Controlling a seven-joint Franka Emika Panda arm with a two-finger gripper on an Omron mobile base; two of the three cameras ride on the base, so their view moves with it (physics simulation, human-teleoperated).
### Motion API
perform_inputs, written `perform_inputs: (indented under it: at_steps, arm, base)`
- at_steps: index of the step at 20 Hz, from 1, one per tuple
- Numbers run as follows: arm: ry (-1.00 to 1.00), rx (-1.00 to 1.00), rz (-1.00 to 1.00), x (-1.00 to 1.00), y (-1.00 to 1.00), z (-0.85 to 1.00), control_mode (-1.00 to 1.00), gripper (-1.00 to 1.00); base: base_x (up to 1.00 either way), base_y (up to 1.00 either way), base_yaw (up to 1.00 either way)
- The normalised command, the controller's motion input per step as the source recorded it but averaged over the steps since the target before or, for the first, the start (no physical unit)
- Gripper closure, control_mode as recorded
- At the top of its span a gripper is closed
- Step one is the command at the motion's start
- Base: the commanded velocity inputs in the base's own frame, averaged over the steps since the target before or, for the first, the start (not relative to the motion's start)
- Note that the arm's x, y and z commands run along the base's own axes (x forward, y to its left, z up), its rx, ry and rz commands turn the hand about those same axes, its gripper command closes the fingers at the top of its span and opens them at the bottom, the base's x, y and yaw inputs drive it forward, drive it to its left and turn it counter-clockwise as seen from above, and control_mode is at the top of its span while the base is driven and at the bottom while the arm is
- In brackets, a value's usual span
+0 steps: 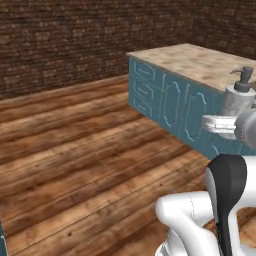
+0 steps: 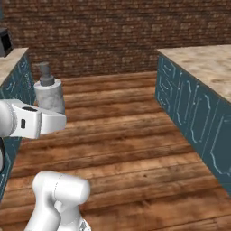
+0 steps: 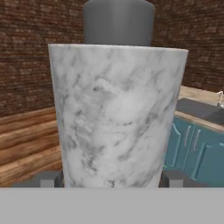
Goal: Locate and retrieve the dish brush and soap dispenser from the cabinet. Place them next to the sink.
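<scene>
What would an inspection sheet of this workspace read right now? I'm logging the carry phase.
Surface: beige stone counter on teal base cabinets, mostly bare where visible.
Job's things: soap dispenser, marbled body, dark pump top, upright and held in mid-air; sink at the right edge of the hand view.
Clutter: dark boxy appliance on the counter at the left edge of the right base view.
Grippers: gripper closed around the dispenser's lower body, a fingertip on each side.
Cables: nothing seen.
Surroundings: wooden plank floor, dark brick wall.
</scene>
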Motion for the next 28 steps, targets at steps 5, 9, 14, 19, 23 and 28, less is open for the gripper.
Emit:
perform_inputs:
  at_steps: [5, 9, 14, 19, 23, 28]
  arm:
    - [0.0, 0.0, 0.0, 0.0, 0.0, 0.0, 1.0, 1.0]
    - [0.0, 0.0, 0.0, 0.0, 0.0, 0.0, 1.0, 1.0]
    - [0.0, 0.0, 0.0, 0.0, 0.0, 0.0, 1.0, 1.0]
    - [0.0, 0.0, 0.0, 0.0, 0.0, 0.0, 1.0, 1.0]
    - [0.0, 0.0, 0.0, 0.0, 0.0, 0.0, 1.0, 1.0]
    - [0.0, 0.0, 0.0, 0.0, 0.0, 0.0, 1.0, 1.0]
  base:
    - [0.0, 0.0, -0.5]
    - [0.0, 0.0, -0.5]
    - [0.0, 0.0, -0.5]
    - [0.0, 0.0, -0.5]
    - [0.0, 0.0, -0.5]
    - [0.01, 0.0, -0.49]
